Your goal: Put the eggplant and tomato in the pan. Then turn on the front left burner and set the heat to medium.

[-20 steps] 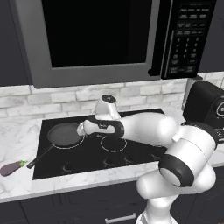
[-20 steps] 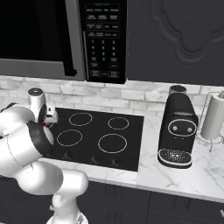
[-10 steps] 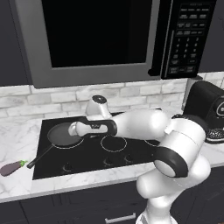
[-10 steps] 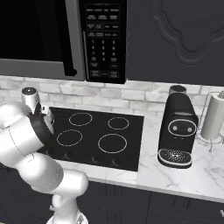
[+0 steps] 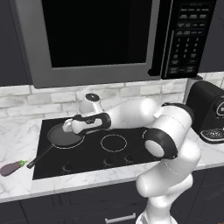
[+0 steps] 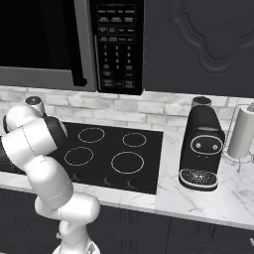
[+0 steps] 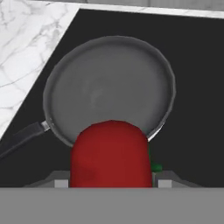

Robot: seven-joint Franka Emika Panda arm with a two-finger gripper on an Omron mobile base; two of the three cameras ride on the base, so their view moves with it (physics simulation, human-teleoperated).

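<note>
Okay, my hand (image 5: 66, 127) sits over the 3 o'clock rim of the pan (image 5: 64, 136) in the left base view, clamped on the tomato (image 7: 111, 154), which I see up close in the hand view at 6 o'clock, covering the pan's near rim. Pan bowl is bare, dark grey, resting on the black cooktop (image 5: 131, 148), apparently on the front left burner (image 5: 66, 145), though the pan hides most of the ring so I can't be sure. Pan handle (image 5: 41, 156) runs toward 7 o'clock. Eggplant (image 5: 12, 167) lies on the marble tabletop (image 5: 17, 140) at 9 o'clock of the cooktop edge, just beside the handle tip, not touching as far as I can tell.
</note>
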